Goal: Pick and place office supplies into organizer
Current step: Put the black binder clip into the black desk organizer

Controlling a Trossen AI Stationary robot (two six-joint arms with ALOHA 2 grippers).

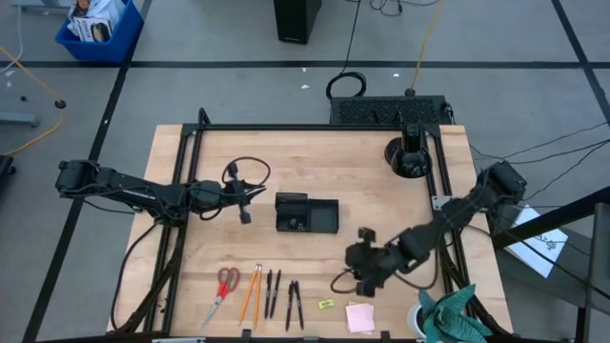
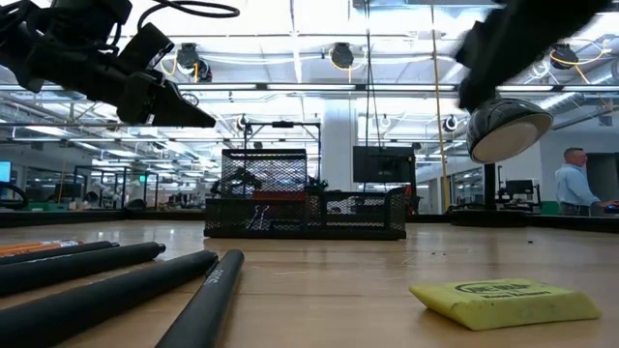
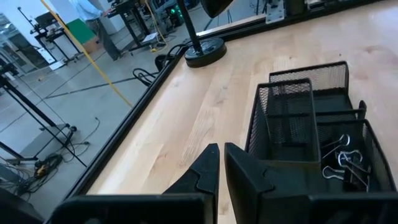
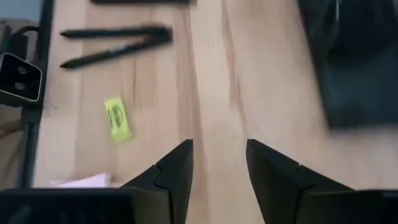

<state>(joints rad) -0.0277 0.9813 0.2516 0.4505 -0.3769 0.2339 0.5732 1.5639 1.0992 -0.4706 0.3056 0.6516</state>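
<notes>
- Yellow piece (image 4: 117,118) lies flat near the pens (image 4: 118,43); the right gripper (image 4: 217,165), jaws apart and empty, could slide off it (too thin).
- Left gripper (image 3: 219,163), jaws nearly shut and empty, hovers beside the organizer (image 1: 306,213) and could nudge it.

Overhead straight down, low level across table, wrists close, sharing organizer (image 1: 307,213)

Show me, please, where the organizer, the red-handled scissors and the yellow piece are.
organizer (image 1: 307,213): high view, its middle.
red-handled scissors (image 1: 225,281): high view, the red handles.
yellow piece (image 4: 117,118): right wrist view, its top face.
</notes>
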